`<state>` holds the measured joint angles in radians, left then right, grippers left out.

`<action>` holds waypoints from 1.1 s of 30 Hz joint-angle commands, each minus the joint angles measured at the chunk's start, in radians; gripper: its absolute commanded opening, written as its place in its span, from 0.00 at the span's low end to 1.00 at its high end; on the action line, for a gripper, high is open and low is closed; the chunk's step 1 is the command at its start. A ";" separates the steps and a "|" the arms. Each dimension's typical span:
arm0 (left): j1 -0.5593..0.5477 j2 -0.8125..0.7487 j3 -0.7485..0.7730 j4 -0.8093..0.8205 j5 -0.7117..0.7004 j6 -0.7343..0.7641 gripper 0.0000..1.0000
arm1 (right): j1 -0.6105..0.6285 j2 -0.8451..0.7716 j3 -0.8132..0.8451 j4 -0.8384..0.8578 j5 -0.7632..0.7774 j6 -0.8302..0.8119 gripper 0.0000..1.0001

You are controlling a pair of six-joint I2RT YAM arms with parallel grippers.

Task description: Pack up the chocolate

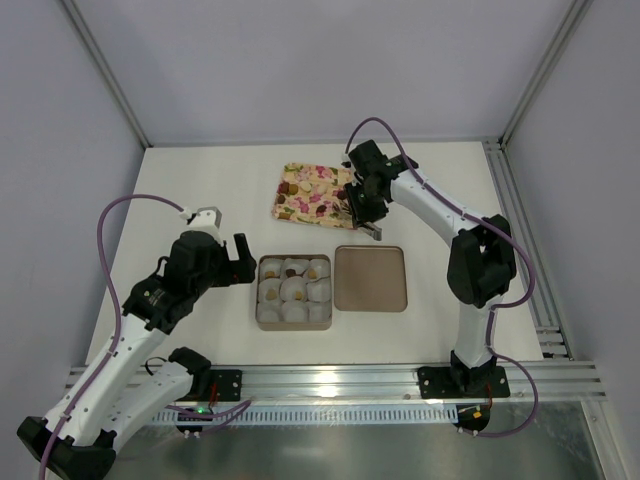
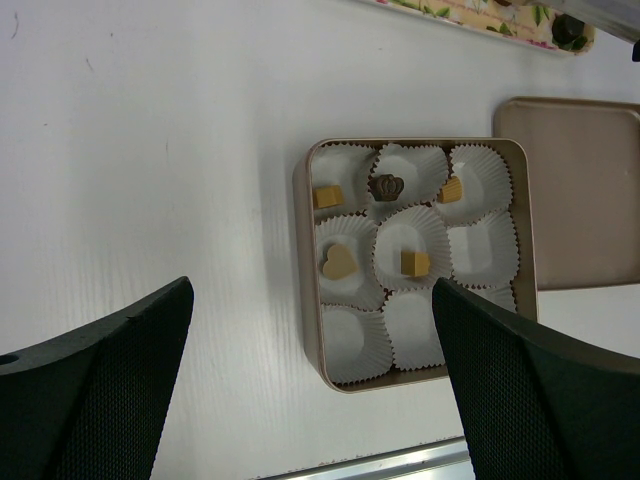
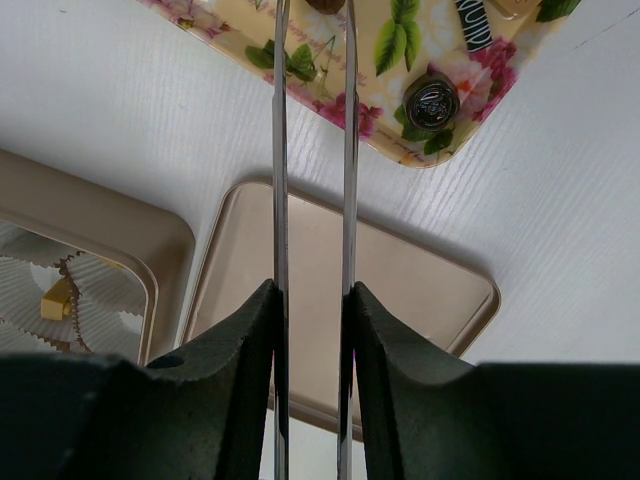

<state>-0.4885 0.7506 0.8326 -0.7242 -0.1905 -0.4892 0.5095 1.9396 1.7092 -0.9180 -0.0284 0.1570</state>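
Right end effector [image 3: 312, 300] tight on metal tongs [image 3: 281, 150] above tray [image 3: 385, 122] edge; left end effector [image 2: 312, 300] wide open beside box [image 2: 305, 250].

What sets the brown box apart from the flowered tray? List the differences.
The box is square and plain tan; the tray is rectangular with a flower print. The box is deeper and lined with white paper cups, some empty; the tray is shallow with no cups, its chocolates lying loose. Both hold chocolates.
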 commanded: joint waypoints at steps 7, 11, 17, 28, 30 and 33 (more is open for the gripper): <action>0.004 -0.016 -0.003 0.009 -0.006 0.005 0.99 | 0.006 -0.091 0.061 -0.010 0.022 0.018 0.34; 0.004 -0.016 -0.001 0.008 -0.007 0.005 1.00 | 0.004 -0.111 0.063 -0.005 0.024 0.024 0.33; 0.004 -0.016 -0.004 0.009 -0.007 0.003 1.00 | 0.004 -0.120 0.070 -0.005 0.024 0.027 0.33; 0.004 -0.011 -0.003 0.009 -0.004 0.003 1.00 | 0.006 -0.174 0.058 -0.016 -0.028 0.036 0.33; 0.004 -0.011 -0.003 0.008 -0.003 0.004 1.00 | 0.011 -0.198 0.046 -0.015 -0.033 0.041 0.33; 0.004 -0.010 -0.003 0.009 -0.003 0.003 1.00 | 0.017 -0.234 0.023 -0.018 -0.047 0.044 0.33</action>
<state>-0.4885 0.7475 0.8322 -0.7238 -0.1905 -0.4892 0.5137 1.8023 1.7336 -0.9421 -0.0460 0.1898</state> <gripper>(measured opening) 0.996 0.333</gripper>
